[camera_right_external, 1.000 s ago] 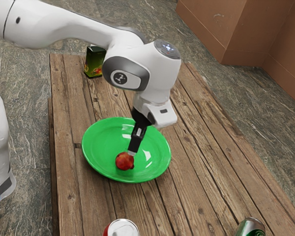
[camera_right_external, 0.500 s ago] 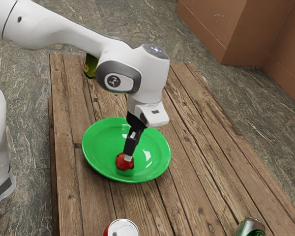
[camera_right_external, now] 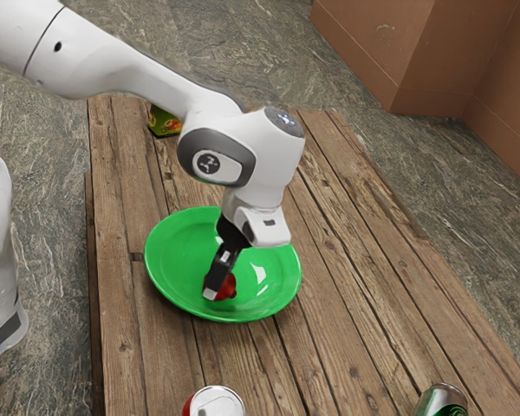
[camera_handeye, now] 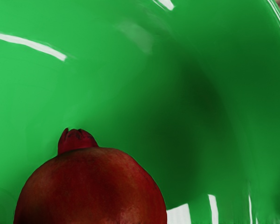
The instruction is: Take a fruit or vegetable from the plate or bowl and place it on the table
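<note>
My gripper (camera_right_external: 214,288) is low inside the green plate (camera_right_external: 175,251), its tip at the pomegranate and hiding the fruit's left part in the exterior view. The red pomegranate (camera_right_external: 229,287) rests in the plate, toward its near side. Whether the gripper holds it cannot be made out. In the wrist view the pomegranate (camera_handeye: 93,191) is large and close under the hand, its crown visible, with the glossy surface of the plate (camera_handeye: 107,88) around it.
On the wooden table (camera_right_external: 364,286), a red can with a silver top (camera_right_external: 217,402) and a green can (camera_right_external: 442,402) stand at the exterior view's lower edge. A dark green box (camera_right_external: 163,123) is at the far end, partly behind the arm.
My hand has come down into the plate and shifted toward the exterior view's left, its tip now beside and partly over the pomegranate. The fruit and plate look unmoved.
</note>
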